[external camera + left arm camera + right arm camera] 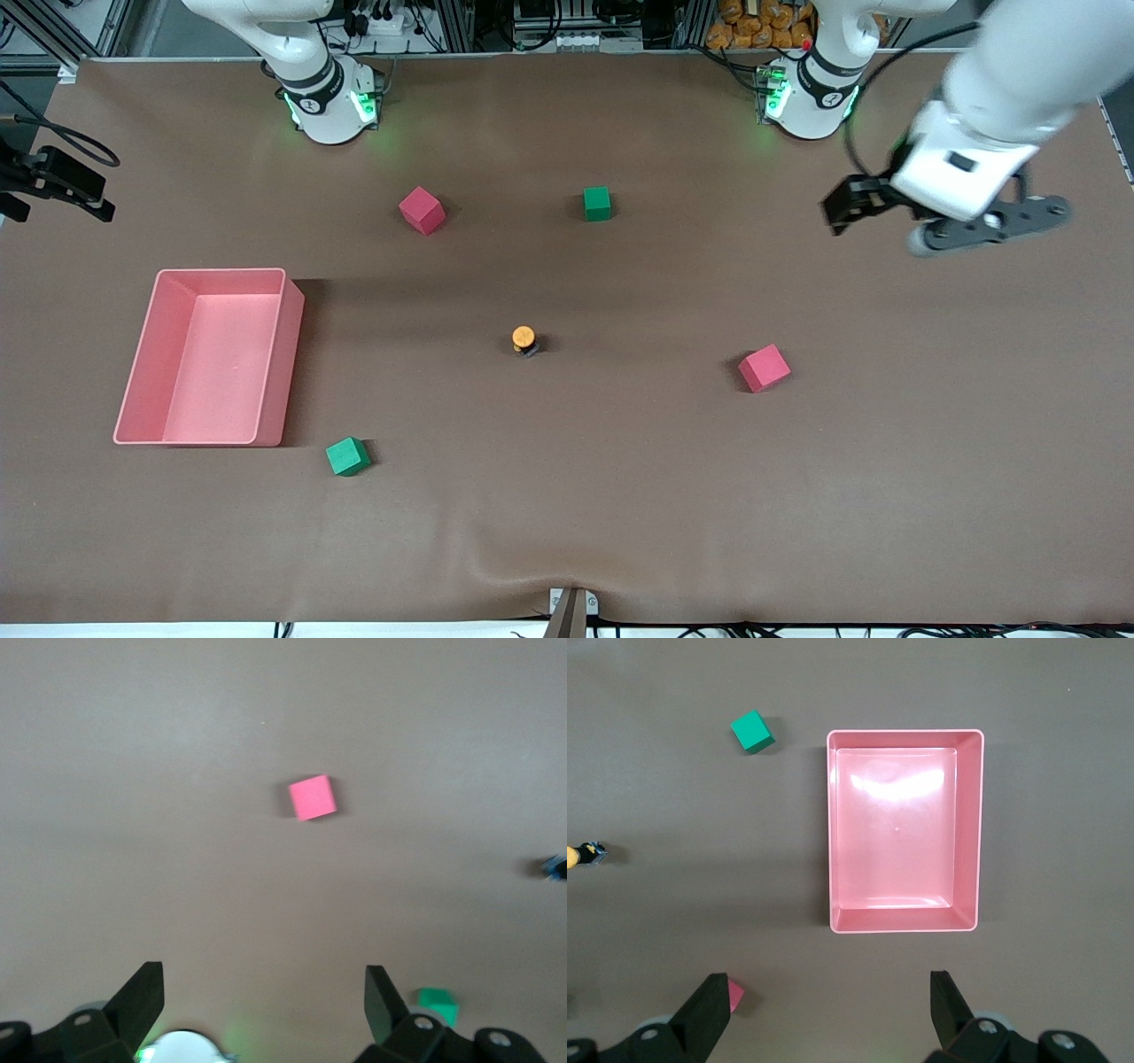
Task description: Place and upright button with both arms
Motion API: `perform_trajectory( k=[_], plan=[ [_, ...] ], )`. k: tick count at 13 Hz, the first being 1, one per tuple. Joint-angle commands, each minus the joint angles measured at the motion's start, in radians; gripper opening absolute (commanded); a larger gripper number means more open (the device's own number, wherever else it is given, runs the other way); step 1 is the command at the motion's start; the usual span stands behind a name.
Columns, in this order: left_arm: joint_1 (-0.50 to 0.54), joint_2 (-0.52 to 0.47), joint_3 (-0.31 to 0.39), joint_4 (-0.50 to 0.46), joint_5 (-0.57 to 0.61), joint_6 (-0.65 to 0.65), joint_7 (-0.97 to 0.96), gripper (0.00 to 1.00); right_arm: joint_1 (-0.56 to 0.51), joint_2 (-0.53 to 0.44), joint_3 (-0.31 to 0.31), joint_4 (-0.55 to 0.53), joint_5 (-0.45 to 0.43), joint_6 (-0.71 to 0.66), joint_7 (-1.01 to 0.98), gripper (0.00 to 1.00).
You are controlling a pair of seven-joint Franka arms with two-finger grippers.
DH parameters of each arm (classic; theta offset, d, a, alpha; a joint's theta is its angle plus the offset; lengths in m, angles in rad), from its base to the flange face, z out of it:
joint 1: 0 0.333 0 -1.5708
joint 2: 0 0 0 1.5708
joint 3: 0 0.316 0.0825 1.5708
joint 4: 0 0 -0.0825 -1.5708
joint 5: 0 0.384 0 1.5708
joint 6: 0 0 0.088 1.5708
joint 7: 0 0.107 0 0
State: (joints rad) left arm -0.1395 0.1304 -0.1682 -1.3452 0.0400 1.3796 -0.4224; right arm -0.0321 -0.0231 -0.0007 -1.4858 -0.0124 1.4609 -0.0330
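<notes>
the button (524,339) stands on the brown table (620,496) near its middle, orange cap up and black body beneath, with nothing touching it. a pink cube (764,368) lies beside it toward the left arm's end, and a green cube (347,456) lies nearer the front camera toward the right arm's end. farther from the camera sit another pink cube (421,210) and another green cube (597,203). an empty pink tray (283,354) rests toward the right arm's end.

the left gripper (952,221) hangs in the air over the left arm's end of the table, its fingers (142,997) spread wide and holding nothing. the right gripper (828,1005) hovers high above the tray, fingers (713,1005) also wide apart and empty; it is at the left edge of the front view.
</notes>
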Motion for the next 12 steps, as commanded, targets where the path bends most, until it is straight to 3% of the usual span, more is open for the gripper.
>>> perform_trajectory(
  k=[1, 3, 5, 7, 12],
  plan=[
    [0.116, -0.073, -0.014, -0.092, -0.022, -0.007, 0.175, 1.0, -0.019, 0.006, 0.01, 0.019, 0.008, -0.019, -0.011, 1.0],
    [0.176, -0.147, -0.014, -0.213, -0.052, 0.051, 0.24, 1.0, -0.019, 0.006, 0.01, 0.019, 0.008, -0.024, -0.01, 1.0],
    [0.187, -0.289, -0.01, -0.426, -0.055, 0.213, 0.257, 1.0, -0.019, 0.006, 0.01, 0.019, 0.009, -0.024, -0.01, 1.0],
    [0.202, -0.292, -0.007, -0.416, -0.055, 0.214, 0.292, 1.0, -0.02, 0.006, 0.008, 0.018, 0.009, -0.028, -0.01, 1.0],
    [0.216, -0.226, -0.007, -0.27, -0.054, 0.112, 0.315, 1.0, -0.019, 0.006, 0.007, 0.018, 0.011, -0.03, -0.008, 1.0]
  ],
)
